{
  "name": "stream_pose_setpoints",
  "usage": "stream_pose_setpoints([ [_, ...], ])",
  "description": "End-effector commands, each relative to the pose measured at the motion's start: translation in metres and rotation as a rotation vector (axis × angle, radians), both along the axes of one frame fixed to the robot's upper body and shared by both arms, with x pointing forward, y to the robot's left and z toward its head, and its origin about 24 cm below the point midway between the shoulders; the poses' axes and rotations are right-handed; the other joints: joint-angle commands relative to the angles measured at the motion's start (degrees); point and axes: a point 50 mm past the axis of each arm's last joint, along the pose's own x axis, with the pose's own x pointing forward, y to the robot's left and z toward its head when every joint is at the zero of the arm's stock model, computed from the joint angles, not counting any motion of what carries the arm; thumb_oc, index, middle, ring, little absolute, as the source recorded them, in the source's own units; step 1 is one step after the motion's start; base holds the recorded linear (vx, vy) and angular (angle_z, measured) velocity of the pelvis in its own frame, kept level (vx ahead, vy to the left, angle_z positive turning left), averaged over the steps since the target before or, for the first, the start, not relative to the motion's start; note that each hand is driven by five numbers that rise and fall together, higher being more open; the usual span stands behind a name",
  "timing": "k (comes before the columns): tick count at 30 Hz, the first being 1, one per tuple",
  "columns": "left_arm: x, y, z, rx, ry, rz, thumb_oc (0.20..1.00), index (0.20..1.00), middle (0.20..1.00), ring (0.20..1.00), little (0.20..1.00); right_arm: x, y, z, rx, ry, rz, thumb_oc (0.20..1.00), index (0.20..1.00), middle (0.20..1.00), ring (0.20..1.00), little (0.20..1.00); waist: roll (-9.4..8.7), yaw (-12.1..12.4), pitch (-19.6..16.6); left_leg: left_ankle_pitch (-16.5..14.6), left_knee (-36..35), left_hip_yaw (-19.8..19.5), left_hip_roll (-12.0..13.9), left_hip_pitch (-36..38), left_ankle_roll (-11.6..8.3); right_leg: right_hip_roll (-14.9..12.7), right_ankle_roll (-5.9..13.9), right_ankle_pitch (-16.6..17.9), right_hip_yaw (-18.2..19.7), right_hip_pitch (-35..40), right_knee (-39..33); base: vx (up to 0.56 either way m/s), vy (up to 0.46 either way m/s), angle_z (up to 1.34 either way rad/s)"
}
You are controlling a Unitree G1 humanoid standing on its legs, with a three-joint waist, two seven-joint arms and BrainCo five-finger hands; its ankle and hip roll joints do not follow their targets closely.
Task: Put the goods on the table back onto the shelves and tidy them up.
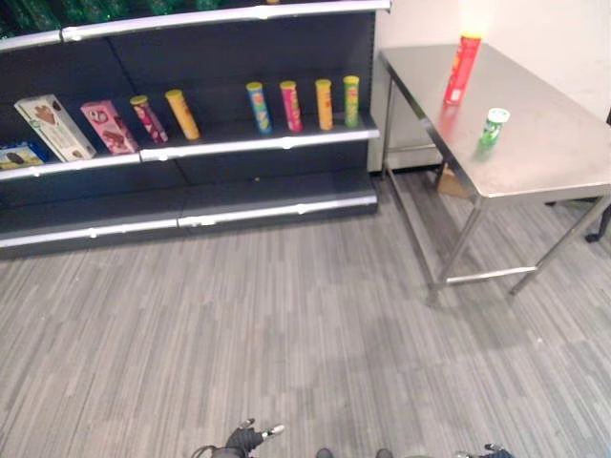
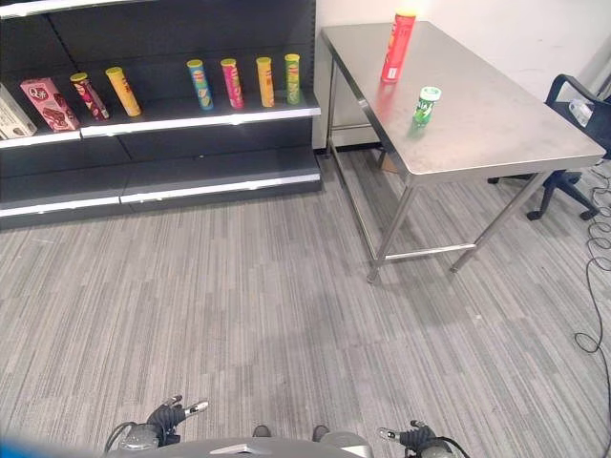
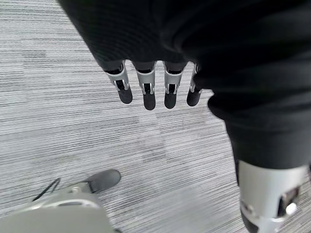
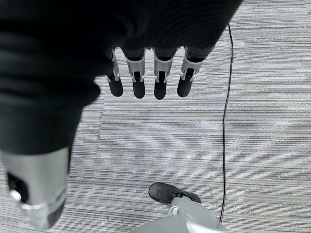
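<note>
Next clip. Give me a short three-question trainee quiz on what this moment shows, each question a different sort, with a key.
1. True or false: the tall red canister is already on the shelf.
2. Multiple choice: what stands on the steel table nearer the robot than the red canister? A) a pink box B) a short green-and-white canister C) a yellow tube
3. Fill in: the left hand and right hand both hang over the ____, fingers straight, holding nothing.

Key: 1 false; 2 B; 3 floor
</note>
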Motion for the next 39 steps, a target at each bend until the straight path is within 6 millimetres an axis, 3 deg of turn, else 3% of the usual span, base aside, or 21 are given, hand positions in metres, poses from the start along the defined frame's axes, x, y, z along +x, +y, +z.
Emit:
stream_pose_setpoints([
  [1, 0.013, 0.011, 0.004, 0.044, -0.010, -0.038, 1.000, 1.000, 1.000, 1.000, 1.000, 0.015, -0.011, 0.006, -0.056, -0.021, 0.062, 1.000, 1.000, 1.000, 1.000, 1.000, -1.03, -1.05, -1.10, -3.96, 0.22, -2.08, 4.55, 2.12, -6.36, -5.89, 7.38, -1.36, 0.55, -1.63, 1.20, 0.00, 0.000, 0.00],
  [14, 0.018, 0.012, 0.006, 0.068, -0.014, -0.081, 1.000, 1.000, 1.000, 1.000, 1.000, 0.032, -0.008, 0.010, -0.070, -0.053, 0.135, 1.000, 1.000, 1.000, 1.000, 1.000, -1.64, -0.32, -0.77, -3.93, 0.22, -2.68, 3.63, 0.55, -5.38, -6.21, 8.08, -0.08, 2.19, -3.69, 1.15, -0.02, 0.024, -0.06],
  [31, 0.022, 0.017, 0.008, 0.089, -0.020, -0.085, 1.000, 1.000, 1.000, 1.000, 1.000, 0.038, 0.000, 0.009, -0.068, -0.033, 0.204, 1.000, 1.000, 1.000, 1.000, 1.000, -2.06, 0.56, 0.34, -4.30, 0.22, -2.61, 0.83, -1.63, -3.13, -8.79, 10.18, 2.13, 3.85, -8.05, 2.80, -0.03, 0.066, -0.07],
  [34, 0.022, 0.017, 0.008, 0.089, -0.018, -0.084, 1.000, 1.000, 1.000, 1.000, 1.000, 0.043, 0.000, 0.010, -0.072, -0.043, 0.213, 1.000, 1.000, 1.000, 1.000, 1.000, -2.03, 0.86, 0.74, -4.46, 0.22, -2.91, -0.18, -2.15, -2.33, -9.58, 10.84, 2.15, 4.29, -9.77, 4.70, 0.00, 0.108, -0.12],
  [37, 0.023, 0.018, 0.008, 0.089, -0.020, -0.081, 1.000, 1.000, 1.000, 1.000, 1.000, 0.045, -0.002, 0.011, -0.071, -0.053, 0.202, 1.000, 1.000, 1.000, 1.000, 1.000, -1.69, 1.10, 1.65, -5.03, 0.29, -2.80, -1.05, -1.86, -1.33, -10.22, 11.48, 0.60, 4.84, -12.63, 12.68, 0.03, 0.133, -0.11],
  [39, 0.024, 0.021, 0.010, 0.098, -0.026, -0.079, 1.000, 1.000, 1.000, 1.000, 1.000, 0.044, -0.003, 0.011, -0.070, -0.057, 0.189, 1.000, 1.000, 1.000, 1.000, 1.000, -1.45, 0.70, 2.57, -5.54, 0.22, -3.18, -1.40, -0.67, -1.11, -10.28, 11.42, 1.58, 4.88, -14.72, 17.81, 0.07, 0.104, -0.04],
])
